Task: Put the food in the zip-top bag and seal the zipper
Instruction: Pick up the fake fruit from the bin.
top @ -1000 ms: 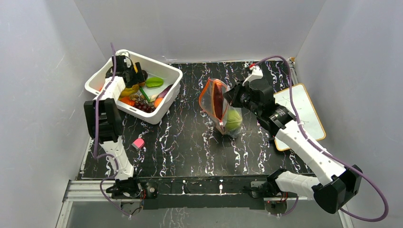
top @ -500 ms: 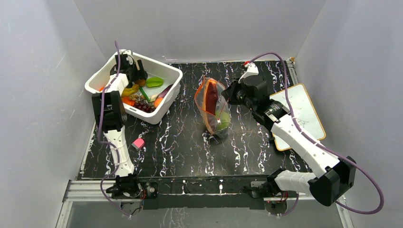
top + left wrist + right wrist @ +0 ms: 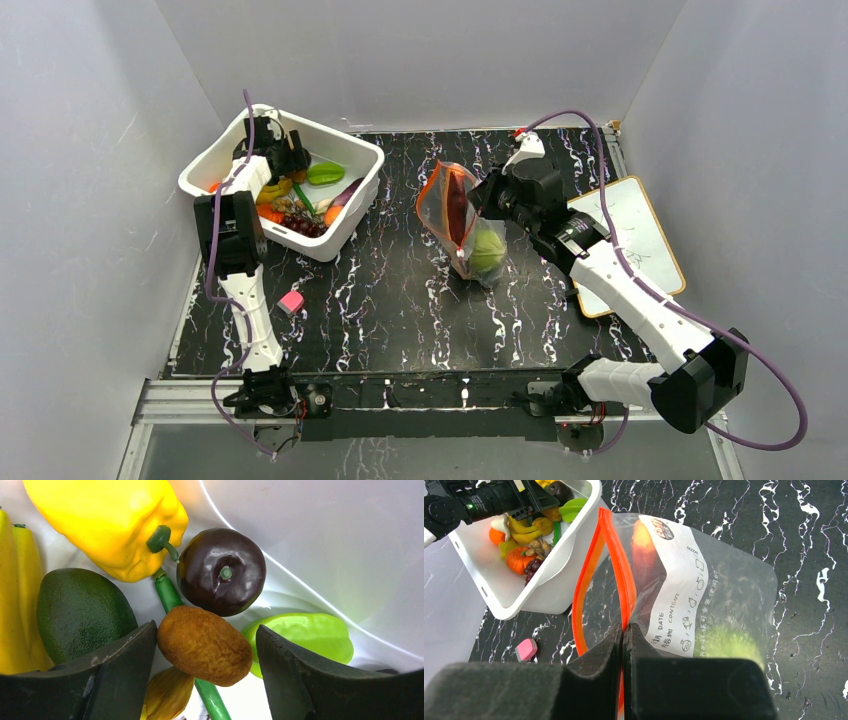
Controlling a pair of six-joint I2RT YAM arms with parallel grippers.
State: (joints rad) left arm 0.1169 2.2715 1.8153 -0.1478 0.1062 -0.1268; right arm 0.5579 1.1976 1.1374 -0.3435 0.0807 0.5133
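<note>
The zip-top bag [image 3: 460, 220] hangs from my right gripper above mid-table with its mouth open, holding a pale-green cabbage [image 3: 488, 250] and a dark red piece [image 3: 457, 205]. My right gripper [image 3: 482, 203] is shut on the red-orange zipper [image 3: 616, 565] at the near lip, seen in the right wrist view [image 3: 623, 630]. My left gripper [image 3: 290, 160] is down inside the white bin [image 3: 362, 152]. It is open [image 3: 205, 667], with its fingers [image 3: 117, 672] on either side of a brown oval fruit [image 3: 205, 650]. Around it lie a yellow pepper [image 3: 110, 525], a dark plum [image 3: 222, 570], an avocado [image 3: 82, 612] and a green pepper [image 3: 305, 635].
A pink eraser [image 3: 291, 302] lies on the black marbled table in front of the bin. A whiteboard [image 3: 640, 235] lies at the right edge, beside my right arm. The bin holds several more toy foods. Grey walls close in the table.
My right gripper swung the bag left, then back to the right. My left arm reached further back into the bin and now straddles the brown fruit.
</note>
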